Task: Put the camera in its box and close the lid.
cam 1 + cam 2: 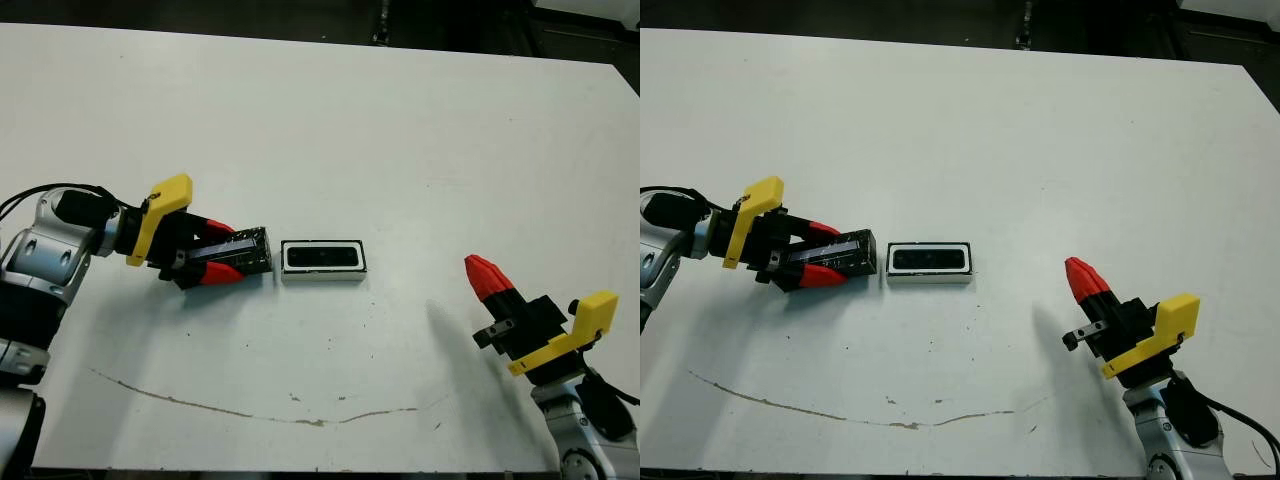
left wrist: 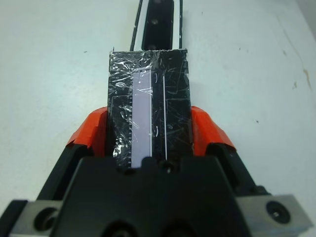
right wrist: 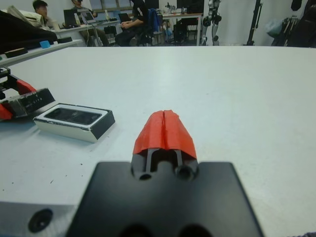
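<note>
Right gripper [image 3: 164, 129] pinched empty — left gripper [image 2: 148, 129] clamping lid [image 2: 149, 106], people beyond only in right wrist view.

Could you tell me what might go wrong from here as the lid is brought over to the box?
1. The left gripper holds the crinkly black foil-topped lid only by its long edges, so it could tilt or slip on placement.
2. The shallow white-walled box, with the glossy black camera inside, stands unheld; the shut right gripper is well away, so a push might slide it.
</note>
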Tool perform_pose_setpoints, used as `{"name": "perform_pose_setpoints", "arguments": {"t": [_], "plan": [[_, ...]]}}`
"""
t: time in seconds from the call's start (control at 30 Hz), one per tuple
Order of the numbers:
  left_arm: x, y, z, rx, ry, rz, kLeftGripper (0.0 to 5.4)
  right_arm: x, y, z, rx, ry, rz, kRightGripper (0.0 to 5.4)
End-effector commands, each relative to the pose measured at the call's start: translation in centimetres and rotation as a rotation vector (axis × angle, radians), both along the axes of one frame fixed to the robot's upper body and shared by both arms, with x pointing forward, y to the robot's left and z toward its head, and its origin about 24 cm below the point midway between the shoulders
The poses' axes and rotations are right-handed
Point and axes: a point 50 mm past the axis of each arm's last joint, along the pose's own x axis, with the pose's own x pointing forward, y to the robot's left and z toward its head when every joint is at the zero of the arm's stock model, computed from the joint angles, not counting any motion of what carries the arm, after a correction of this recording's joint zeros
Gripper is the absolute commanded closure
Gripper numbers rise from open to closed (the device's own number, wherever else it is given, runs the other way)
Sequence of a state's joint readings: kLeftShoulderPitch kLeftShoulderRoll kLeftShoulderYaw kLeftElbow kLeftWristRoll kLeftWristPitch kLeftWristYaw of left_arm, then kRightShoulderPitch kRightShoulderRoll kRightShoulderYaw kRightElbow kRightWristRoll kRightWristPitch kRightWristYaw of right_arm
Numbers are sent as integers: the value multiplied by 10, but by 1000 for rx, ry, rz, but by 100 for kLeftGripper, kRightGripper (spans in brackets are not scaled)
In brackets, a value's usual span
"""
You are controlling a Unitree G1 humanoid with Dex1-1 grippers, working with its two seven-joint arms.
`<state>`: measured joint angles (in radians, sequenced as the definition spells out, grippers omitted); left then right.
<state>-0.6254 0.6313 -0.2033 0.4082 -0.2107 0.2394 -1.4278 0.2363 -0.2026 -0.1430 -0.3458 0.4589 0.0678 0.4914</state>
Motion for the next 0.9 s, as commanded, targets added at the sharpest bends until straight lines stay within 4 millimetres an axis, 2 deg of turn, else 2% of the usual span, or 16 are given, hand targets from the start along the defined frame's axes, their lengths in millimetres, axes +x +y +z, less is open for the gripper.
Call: {"name": "perform_pose_setpoints", "arguments": {"t": [0.03,0.23,0.63,0.9], "plan": [[0,-1,-2,-31,31,-4,224,-2,-3,-1,-13,26,-2,540],[4,-10,-2,-50,35,-21,224,-2,-3,-1,-24,23,-6,540],[12,-37,-14,-90,65,-76,224,-2,-3,-1,-9,23,1,540],[12,-47,-22,-90,80,-105,224,-3,-2,0,-18,26,-7,540]]}}
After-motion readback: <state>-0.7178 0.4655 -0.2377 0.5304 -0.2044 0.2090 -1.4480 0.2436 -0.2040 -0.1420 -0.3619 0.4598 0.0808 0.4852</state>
